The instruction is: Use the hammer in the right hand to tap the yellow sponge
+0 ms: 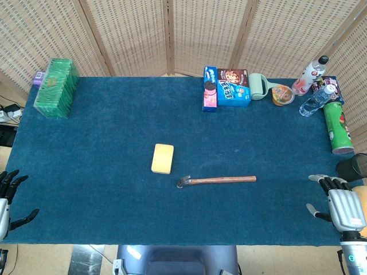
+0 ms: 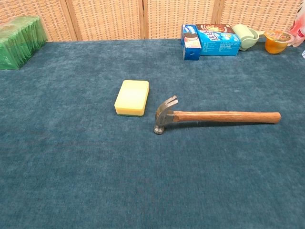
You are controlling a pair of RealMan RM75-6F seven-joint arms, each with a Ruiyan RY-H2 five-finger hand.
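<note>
A yellow sponge [image 1: 163,158] [image 2: 132,97] lies flat near the middle of the blue table. Just right of it lies a hammer [image 1: 217,180] [image 2: 214,117], its metal head toward the sponge and its wooden handle pointing right. My right hand [image 1: 342,205] hovers at the table's front right corner, fingers apart, holding nothing, well right of the handle's end. My left hand [image 1: 8,195] hovers at the front left edge, fingers spread and empty. Neither hand shows in the chest view.
A green stack of packets [image 1: 57,87] stands at the back left. Snack boxes [image 1: 225,87], a pale green mug [image 1: 258,86], a jelly cup [image 1: 282,95], bottles [image 1: 314,86] and a green can [image 1: 336,127] line the back right.
</note>
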